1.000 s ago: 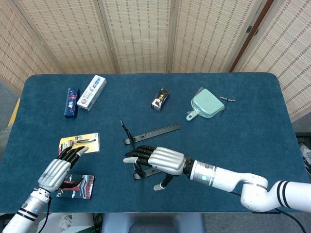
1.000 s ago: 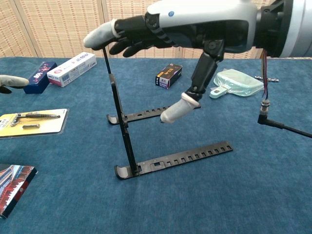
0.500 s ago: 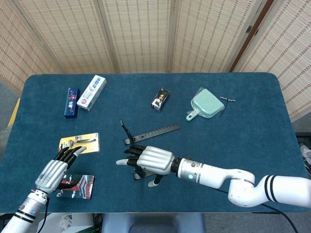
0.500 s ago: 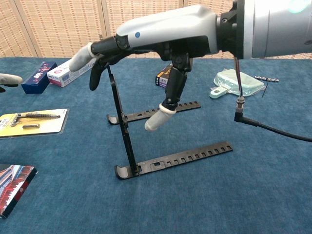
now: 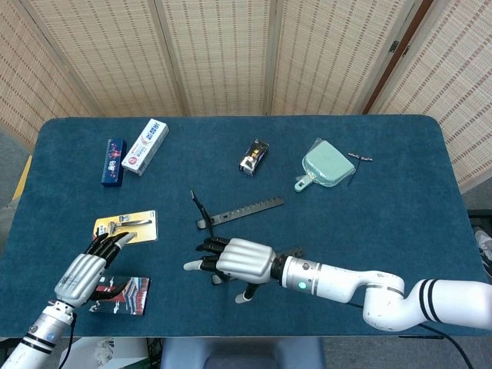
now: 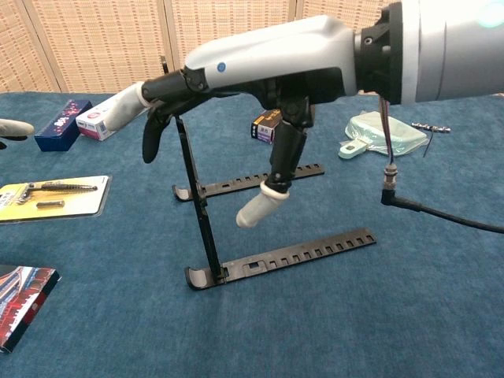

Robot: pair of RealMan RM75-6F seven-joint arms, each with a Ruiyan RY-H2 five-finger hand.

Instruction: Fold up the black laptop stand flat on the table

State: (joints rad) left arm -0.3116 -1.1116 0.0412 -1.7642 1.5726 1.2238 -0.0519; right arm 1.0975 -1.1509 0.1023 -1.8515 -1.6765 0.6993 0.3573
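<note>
The blue table [image 5: 400, 200] carries the black laptop stand [image 6: 206, 228] near its centre, toward six o'clock; its toothed base rails lie flat while its uprights stand raised. The right hand [image 5: 234, 260] [image 6: 236, 87] hovers over the uprights, fingers spread and holding nothing, thumb hanging down. Whether a finger touches the upright's top cannot be told. At eight o'clock the left hand [image 5: 86, 269] rests with fingers extended by a yellow tool card [image 5: 127, 226]. A mint dustpan [image 5: 325, 165] lies at two o'clock
</note>
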